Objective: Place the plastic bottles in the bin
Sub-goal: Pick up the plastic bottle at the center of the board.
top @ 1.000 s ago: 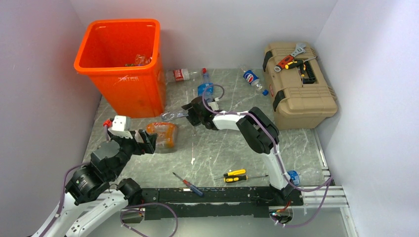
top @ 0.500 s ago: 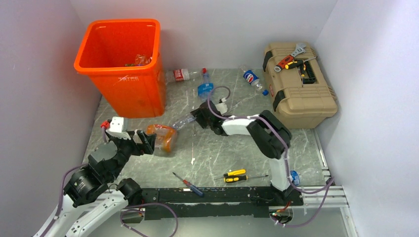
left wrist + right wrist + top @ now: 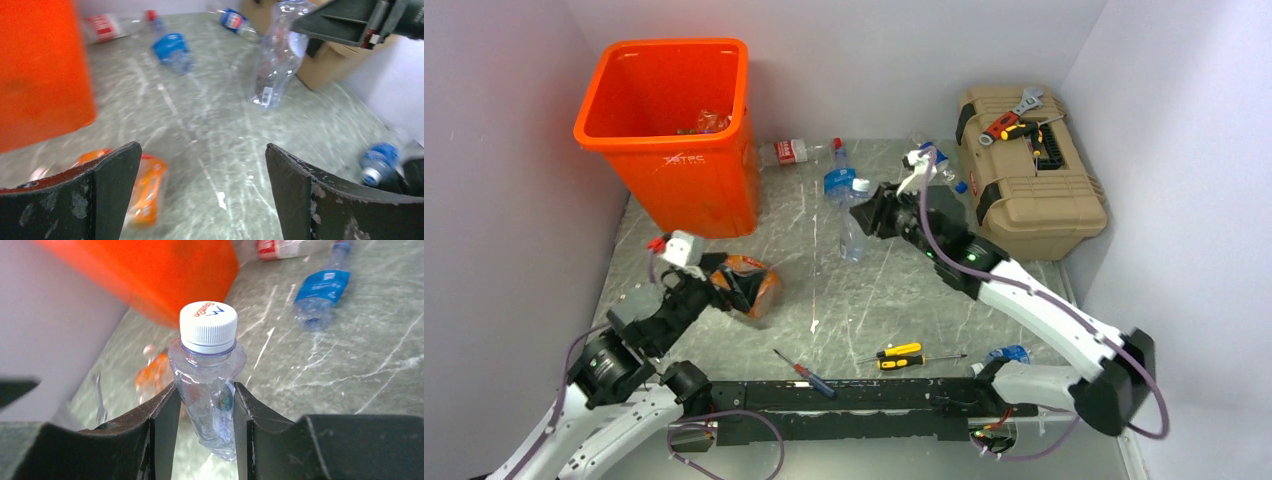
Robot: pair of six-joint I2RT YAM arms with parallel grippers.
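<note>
My right gripper (image 3: 871, 214) (image 3: 202, 407) is shut on the neck end of a clear plastic bottle (image 3: 854, 228) (image 3: 208, 365) with a white cap. The bottle hangs above the table, and it also shows in the left wrist view (image 3: 277, 55). My left gripper (image 3: 724, 290) (image 3: 202, 150) is open and well above the table. An orange-labelled bottle (image 3: 752, 285) (image 3: 145, 190) lies just outside its left finger. The orange bin (image 3: 664, 110) (image 3: 40, 70) (image 3: 150, 270) stands at the back left with some bottles inside.
More bottles lie on the table: a red-labelled one (image 3: 794, 152), a blue-labelled one (image 3: 837, 180) (image 3: 320, 290), one by the tan toolbox (image 3: 1029, 175), and a blue one (image 3: 1007, 355) (image 3: 382, 160) near the right arm's base. Screwdrivers (image 3: 899, 355) lie at the front.
My right gripper has closed on the clear bottle and lifted it off the table, moving up and to the right. My left gripper shifted slightly by the orange-labelled bottle.
</note>
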